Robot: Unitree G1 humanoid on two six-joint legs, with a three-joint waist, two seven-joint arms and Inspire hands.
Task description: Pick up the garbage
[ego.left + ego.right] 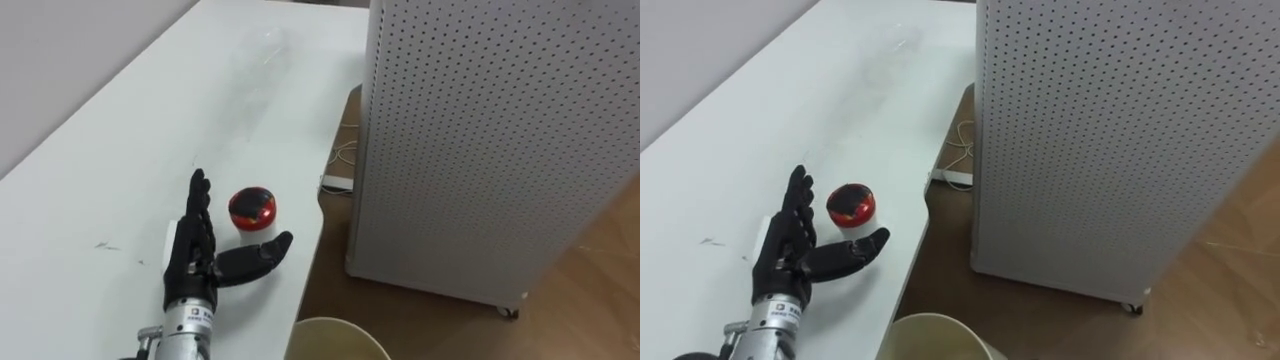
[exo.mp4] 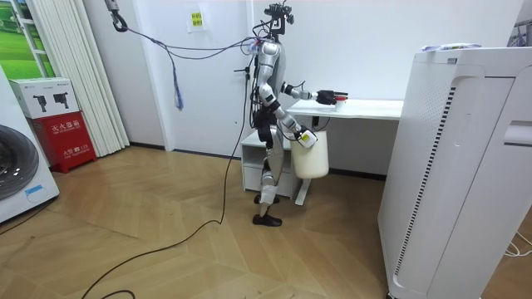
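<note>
A: Bin first. Cream bin point(image 1: 338, 325), rim at the bottom edge, closest to the camera, just off the near corner of the worktop point(image 1: 110, 150).
B: Who has it?
A: Room view: it hangs at the right hand point(image 2: 304, 137), beside the robot's hip. How that hand grips it, can't tell.
B: Left hand?
A: Left hand point(image 1: 190, 250) is low over the white worktop and released. Fingers are straight and point away, thumb spread to the right. Empty.
B: Garbage?
A: Red item point(image 1: 252, 208), round, red top with dark patches, pale base. It sits on the worktop near the right edge, just right of the fingers and just past the thumb tip, in the open gap between them. Touching or not, can't tell.
B: Other marks?
A: Small dark scuffs point(image 1: 105, 245) left of the hand.
B: Further out?
A: White perforated unit point(image 1: 480, 140) to the right, on the wood floor point(image 1: 600, 280), with a castor point(image 1: 510, 312) at its near corner. It stands apart from the worktop. White power strip point(image 1: 336, 183) on the floor in the gap between them.
B: Stance?
A: Upright at the worktop's end, left arm stretched over it.
</note>
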